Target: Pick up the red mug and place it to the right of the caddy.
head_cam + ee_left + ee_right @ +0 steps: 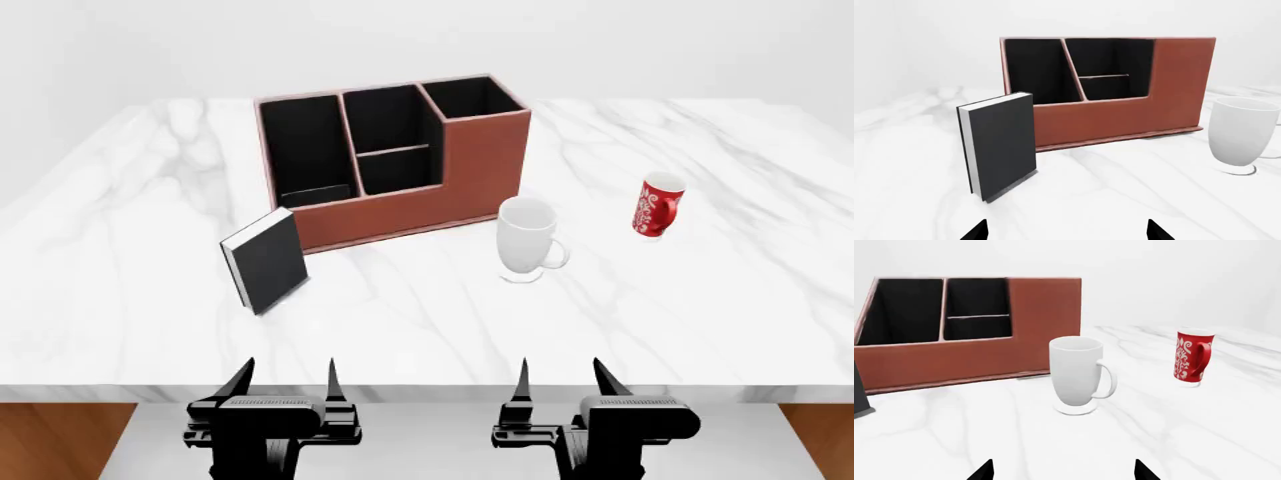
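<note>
The red mug [657,206] with white pattern stands upright on the marble table, right of the white mug; it also shows in the right wrist view [1193,356] with its handle toward the camera. The reddish-brown caddy [400,165] stands at the table's middle back, and shows in the left wrist view [1121,115] and the right wrist view [974,335]. My left gripper [283,385] and right gripper [561,382] are both open and empty at the table's near edge, far from the mug. In the wrist views their jaws [1066,231] [1062,470] stand wide apart.
A larger white mug [529,238] stands between the caddy and the red mug, also in the right wrist view [1079,376] and the left wrist view [1242,132]. A black book [266,260] stands upright at the caddy's front left corner [999,145]. The marble table [747,300] ends just before the grippers.
</note>
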You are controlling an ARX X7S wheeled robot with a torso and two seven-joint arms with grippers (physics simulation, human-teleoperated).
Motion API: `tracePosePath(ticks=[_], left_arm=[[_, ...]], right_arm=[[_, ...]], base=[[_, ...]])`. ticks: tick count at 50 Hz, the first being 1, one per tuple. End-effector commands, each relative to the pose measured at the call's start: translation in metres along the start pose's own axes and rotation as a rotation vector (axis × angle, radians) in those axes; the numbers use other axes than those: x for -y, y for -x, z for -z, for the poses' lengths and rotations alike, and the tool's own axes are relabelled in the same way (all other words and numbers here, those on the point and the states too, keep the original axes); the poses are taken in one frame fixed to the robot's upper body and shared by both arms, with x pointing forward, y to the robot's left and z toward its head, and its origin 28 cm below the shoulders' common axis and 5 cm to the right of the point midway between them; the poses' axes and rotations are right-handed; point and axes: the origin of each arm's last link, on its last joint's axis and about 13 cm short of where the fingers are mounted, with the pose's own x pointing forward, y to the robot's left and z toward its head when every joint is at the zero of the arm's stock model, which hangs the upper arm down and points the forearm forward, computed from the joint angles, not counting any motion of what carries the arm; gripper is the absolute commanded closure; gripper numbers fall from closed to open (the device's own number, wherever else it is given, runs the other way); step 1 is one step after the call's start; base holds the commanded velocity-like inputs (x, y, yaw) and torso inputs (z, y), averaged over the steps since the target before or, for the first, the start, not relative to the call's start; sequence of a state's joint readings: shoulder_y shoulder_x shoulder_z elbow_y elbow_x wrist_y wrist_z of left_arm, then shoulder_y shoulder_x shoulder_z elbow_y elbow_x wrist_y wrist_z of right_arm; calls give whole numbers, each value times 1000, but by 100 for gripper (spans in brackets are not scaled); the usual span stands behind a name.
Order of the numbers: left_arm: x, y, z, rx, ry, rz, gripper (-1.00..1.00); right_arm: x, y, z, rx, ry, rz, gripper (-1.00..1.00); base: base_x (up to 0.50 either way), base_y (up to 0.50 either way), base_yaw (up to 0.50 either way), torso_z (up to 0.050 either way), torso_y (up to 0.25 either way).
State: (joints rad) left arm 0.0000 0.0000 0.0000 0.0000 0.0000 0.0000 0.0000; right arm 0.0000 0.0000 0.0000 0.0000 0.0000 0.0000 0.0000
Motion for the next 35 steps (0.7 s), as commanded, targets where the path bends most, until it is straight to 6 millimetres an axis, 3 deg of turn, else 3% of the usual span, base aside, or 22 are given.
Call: tracePosePath(ticks=[1, 8, 9, 10, 11, 13, 21, 35], left_arm=[[0, 0, 1, -4, -1, 5, -100], [0, -1, 2, -12, -6, 8, -100], [11, -10, 53, 122, 207, -61, -100], [-14, 13, 57, 11, -6, -48, -100], [7, 11, 42, 1, 2, 21, -100], [0, -1, 3, -13, 5, 9, -100], [2, -2, 5, -17, 4, 17, -100], [1, -4, 7, -27, 3, 16, -100]], right_arm=[[0, 1, -1, 9, 9, 3, -100], [-1, 1, -2, 5, 22, -9, -100], [19, 132, -11, 301, 80, 398, -100], [1, 103, 16, 124, -45, 165, -100], [0, 68, 27, 33, -6, 64, -100], [-1, 0, 2, -1, 3, -5, -100], [-3, 1, 5, -20, -8, -36, -100], [-2, 1, 7, -31, -7, -47, -100]], base=[[0, 0, 0, 0, 0], [0, 0, 0, 0, 0], [0, 0, 0, 0, 0], [0, 0, 0, 0, 0], [0, 0, 0, 0, 0], [0, 0, 0, 0, 0], [0, -1, 0, 0, 0], [0, -500, 0, 0, 0]])
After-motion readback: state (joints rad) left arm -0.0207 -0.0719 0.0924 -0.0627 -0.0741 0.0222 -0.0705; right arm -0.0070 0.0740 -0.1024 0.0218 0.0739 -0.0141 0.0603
